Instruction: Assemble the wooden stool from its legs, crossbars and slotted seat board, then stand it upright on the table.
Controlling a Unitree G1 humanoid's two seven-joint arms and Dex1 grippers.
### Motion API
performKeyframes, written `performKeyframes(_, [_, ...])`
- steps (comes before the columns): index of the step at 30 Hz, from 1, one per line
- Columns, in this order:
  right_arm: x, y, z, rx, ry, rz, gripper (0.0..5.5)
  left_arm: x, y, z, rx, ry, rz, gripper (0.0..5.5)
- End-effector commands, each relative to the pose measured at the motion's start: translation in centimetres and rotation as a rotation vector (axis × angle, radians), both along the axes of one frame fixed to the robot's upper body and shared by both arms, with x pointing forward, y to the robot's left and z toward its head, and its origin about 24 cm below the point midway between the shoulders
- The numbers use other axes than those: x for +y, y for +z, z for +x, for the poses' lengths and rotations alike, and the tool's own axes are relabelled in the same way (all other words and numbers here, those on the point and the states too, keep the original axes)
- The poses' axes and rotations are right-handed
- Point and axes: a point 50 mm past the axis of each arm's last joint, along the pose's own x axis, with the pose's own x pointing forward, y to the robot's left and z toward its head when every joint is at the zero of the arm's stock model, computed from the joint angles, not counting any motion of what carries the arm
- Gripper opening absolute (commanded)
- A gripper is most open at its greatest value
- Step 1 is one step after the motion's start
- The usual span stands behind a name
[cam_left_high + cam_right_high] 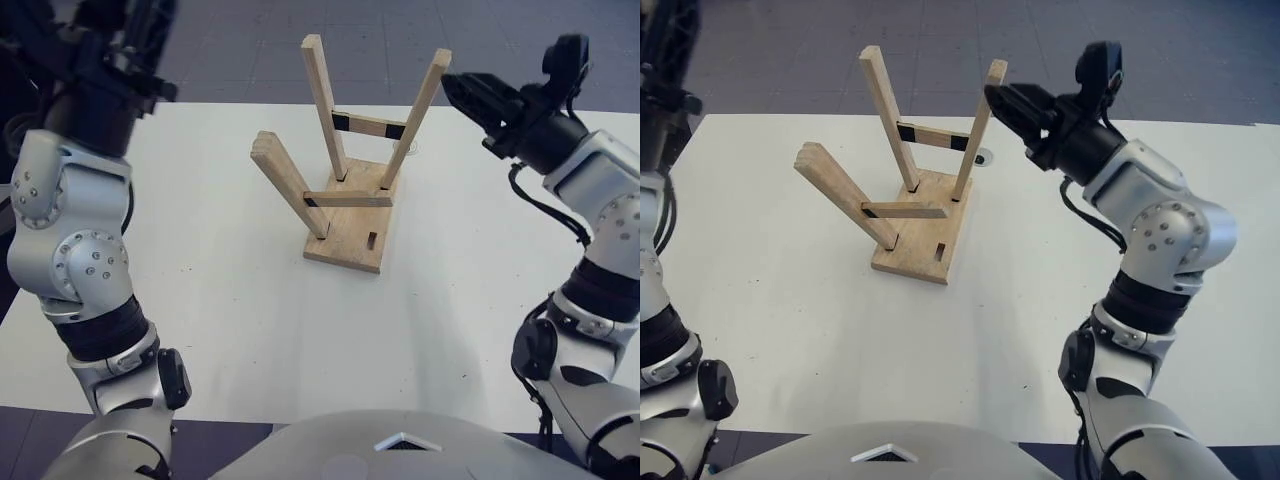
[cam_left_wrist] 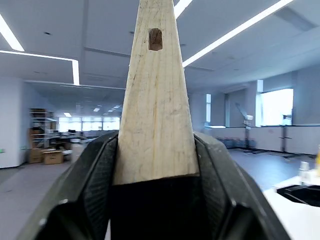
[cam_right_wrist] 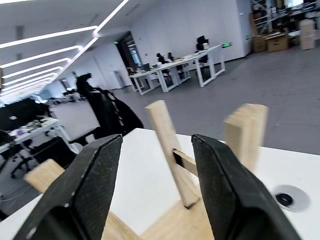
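Observation:
The slotted seat board (image 1: 350, 240) lies flat on the white table (image 1: 200, 300). Two legs (image 1: 325, 105) (image 1: 417, 115) rise from it, joined by a crossbar (image 1: 370, 125) with dark ends. A further leg (image 1: 290, 185) leans left from the board's near corner, and a lower crossbar (image 1: 348, 199) runs from it toward the right upright leg. One slot (image 1: 372, 240) in the board is empty. My right gripper (image 1: 455, 92) is open, its fingers just right of the right leg's top (image 3: 245, 135). My left gripper (image 2: 157, 150) is shut on a loose wooden leg (image 2: 156, 90), raised high at the far left.
A small round grommet (image 1: 983, 158) sits in the table behind the stool. Bare white table spreads to the left, to the right and in front of the seat board. The table's far edge lies just behind the upright legs, with dark floor beyond.

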Motion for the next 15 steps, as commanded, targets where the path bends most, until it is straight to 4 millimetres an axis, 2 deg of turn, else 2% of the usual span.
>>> performKeyframes(1, [2.2,1.9,-1.1,0.016,0.244,0.14,2.74,-2.6,-0.1,-1.1,0.127,-0.282,-0.034,2.05])
performKeyframes(4, [2.5,1.9,-1.9,0.056,0.441,0.22,3.22,-3.0,-1.4,-1.9,0.289,-0.499,-0.111,2.05])
performKeyframes(7, [2.8,1.9,-1.9,0.095,0.551,0.266,3.81,-3.1,-1.7,-2.9,0.375,-0.661,-0.15,2.05])
performKeyframes(10, [2.9,2.9,-2.2,0.088,0.667,0.34,4.41,-3.2,-2.4,-3.1,0.451,-0.725,-0.163,2.05])
performKeyframes(13, [3.1,3.5,-2.3,0.09,0.71,0.365,5.02,-3.5,-2.7,-3.4,0.478,-0.763,-0.182,2.05])
performKeyframes(15, [3.8,4.0,-2.5,0.083,0.738,0.376,5.05,-3.9,-3.1,-3.6,0.496,-0.784,-0.179,2.05])
